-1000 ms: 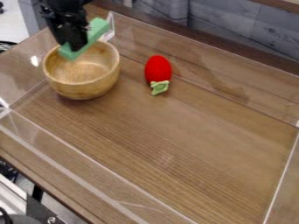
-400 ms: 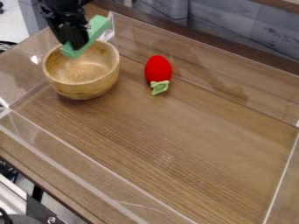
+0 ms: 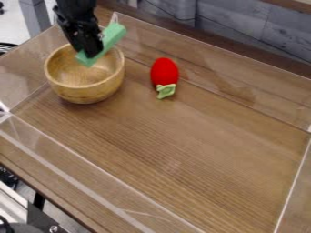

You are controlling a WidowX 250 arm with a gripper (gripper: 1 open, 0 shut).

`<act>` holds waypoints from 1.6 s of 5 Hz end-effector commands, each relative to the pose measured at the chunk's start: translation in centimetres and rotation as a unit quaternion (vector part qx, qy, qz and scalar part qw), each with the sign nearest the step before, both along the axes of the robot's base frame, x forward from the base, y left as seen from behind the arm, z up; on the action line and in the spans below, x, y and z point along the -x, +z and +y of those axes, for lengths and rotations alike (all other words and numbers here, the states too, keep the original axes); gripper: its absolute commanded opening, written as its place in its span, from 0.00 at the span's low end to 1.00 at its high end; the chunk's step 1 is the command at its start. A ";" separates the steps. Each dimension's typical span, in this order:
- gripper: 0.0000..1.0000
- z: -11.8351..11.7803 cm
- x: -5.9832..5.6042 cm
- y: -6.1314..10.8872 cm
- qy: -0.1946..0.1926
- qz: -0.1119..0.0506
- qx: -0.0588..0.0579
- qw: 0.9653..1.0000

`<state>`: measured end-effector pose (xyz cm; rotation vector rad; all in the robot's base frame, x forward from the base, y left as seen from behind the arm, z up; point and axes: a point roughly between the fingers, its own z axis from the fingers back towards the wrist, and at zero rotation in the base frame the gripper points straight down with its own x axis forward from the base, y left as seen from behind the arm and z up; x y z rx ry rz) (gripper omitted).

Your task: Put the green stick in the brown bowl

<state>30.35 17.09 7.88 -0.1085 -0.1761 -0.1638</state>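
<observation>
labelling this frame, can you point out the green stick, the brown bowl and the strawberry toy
green stick [image 3: 113, 36], camera view, on its upper face beside the claw
brown bowl [image 3: 87, 89], camera view, on its front outer wall
strawberry toy [image 3: 165, 72], camera view, on its red body

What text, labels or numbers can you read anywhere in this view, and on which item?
None readable: no text, label or number shows on the green stick, the brown bowl, the red strawberry toy, the tool, or the wooden table.
</observation>
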 end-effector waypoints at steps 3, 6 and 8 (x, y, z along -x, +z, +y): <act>0.00 2.3 0.1 2.2 0.016 -0.048 -0.005 0.999; 0.00 3.1 0.3 1.5 0.047 -0.013 -0.017 0.999; 1.00 3.9 -1.0 2.7 0.034 -0.003 -0.016 0.999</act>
